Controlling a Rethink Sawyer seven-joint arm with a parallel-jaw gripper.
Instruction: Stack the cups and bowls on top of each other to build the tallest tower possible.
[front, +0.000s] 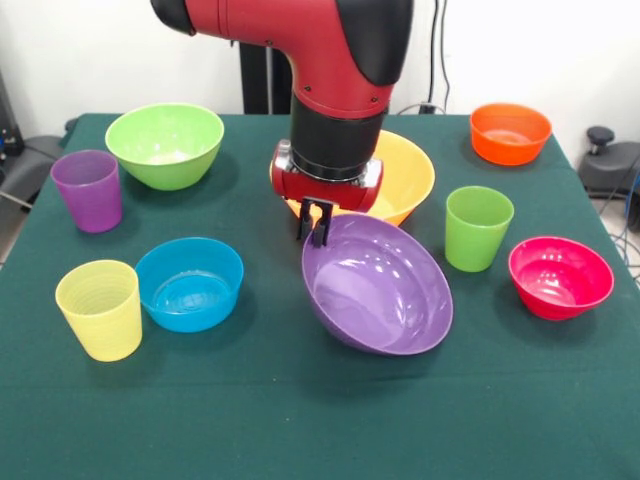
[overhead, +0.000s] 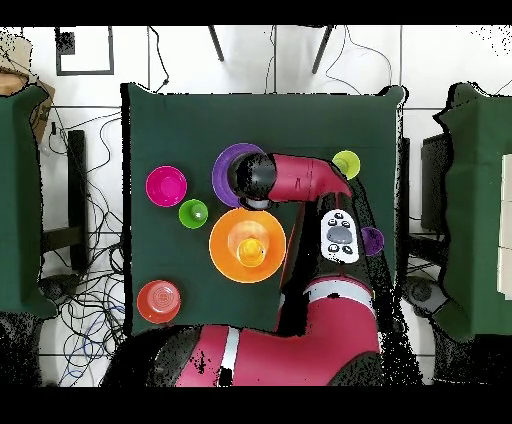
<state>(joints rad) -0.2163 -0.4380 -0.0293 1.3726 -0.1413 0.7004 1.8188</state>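
The red and black arm (front: 340, 80) is covering much of the large orange-yellow bowl (front: 412, 172) in the front view, and in the overhead view it is hiding the blue bowl (front: 190, 283) and the light green bowl (front: 165, 143) altogether. The claw (front: 316, 222) is pinching the far rim of the purple bowl (front: 378, 285) between its dark fingers (front: 306, 218), and the bowl is tilting, its opening turned toward the near side, just in front of the orange-yellow bowl. Whether the purple bowl's near edge is resting on the surface (front: 300, 420) is hard to tell. No tower is standing: the other pieces are sitting apart on the dark green cloth, the purple cup (front: 88, 189) and pale yellow cup (front: 100, 308) at left, the green cup (front: 478, 227), pink-red bowl (front: 560, 277) and orange-red bowl (front: 510, 132) at right. No writing is readable. Cables (overhead: 85, 300) are trailing over a pale tiled floor.
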